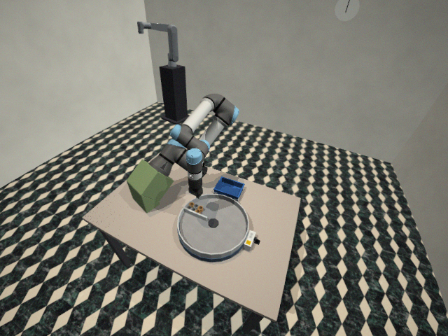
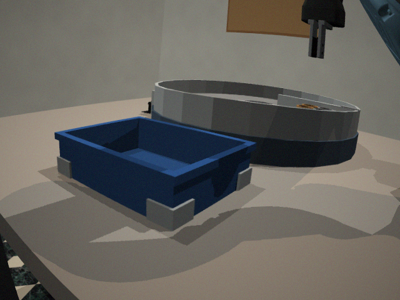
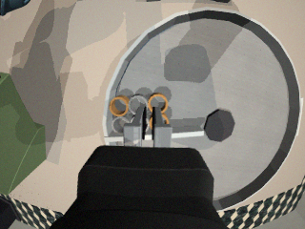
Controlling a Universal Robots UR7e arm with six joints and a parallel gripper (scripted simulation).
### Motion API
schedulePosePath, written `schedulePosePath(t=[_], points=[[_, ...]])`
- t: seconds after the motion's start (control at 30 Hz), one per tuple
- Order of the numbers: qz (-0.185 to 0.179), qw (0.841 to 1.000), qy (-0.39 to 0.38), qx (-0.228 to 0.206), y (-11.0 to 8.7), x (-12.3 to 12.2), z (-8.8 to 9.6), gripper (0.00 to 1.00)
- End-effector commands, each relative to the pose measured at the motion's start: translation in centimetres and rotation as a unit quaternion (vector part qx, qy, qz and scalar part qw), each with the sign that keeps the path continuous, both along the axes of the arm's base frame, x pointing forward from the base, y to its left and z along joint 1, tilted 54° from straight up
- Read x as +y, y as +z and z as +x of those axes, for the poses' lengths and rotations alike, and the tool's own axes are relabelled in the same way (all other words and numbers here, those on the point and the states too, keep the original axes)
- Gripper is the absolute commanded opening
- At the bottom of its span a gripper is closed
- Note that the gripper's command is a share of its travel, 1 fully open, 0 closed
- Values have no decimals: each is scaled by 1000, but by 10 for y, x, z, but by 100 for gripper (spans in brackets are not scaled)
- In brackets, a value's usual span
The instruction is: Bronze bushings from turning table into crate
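My gripper is nearly closed, with only a narrow gap and nothing between the fingers. It hangs above the bushing group, pointing down. The grey turning table carries bushings standing in two close rows. Three are bronze: one at the left, one at the right and one below that, partly behind a finger. Steel ones stand among them, one in the upper middle and one at lower left; the fingers hide part of the group. The blue crate looks empty.
A low white divider runs close beside the bushings. The turning table has a raised rim. A green angular block stands left of it. A small white box sits at its right edge. Grey corner brackets surround the crate.
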State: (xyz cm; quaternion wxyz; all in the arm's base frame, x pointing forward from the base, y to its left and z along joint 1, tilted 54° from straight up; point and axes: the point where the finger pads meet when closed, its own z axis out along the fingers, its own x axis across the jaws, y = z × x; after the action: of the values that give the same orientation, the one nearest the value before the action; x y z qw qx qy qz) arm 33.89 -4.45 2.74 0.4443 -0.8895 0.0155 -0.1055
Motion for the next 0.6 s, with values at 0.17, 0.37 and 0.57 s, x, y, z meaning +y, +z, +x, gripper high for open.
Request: schedulePosePath(t=[0.17,0.37,0.57], points=[[-18,996,51,-69,-21,4,17,27],[-18,996,51,-69,-21,4,17,27],[-21,995,60,-81,-25,5,20,27]])
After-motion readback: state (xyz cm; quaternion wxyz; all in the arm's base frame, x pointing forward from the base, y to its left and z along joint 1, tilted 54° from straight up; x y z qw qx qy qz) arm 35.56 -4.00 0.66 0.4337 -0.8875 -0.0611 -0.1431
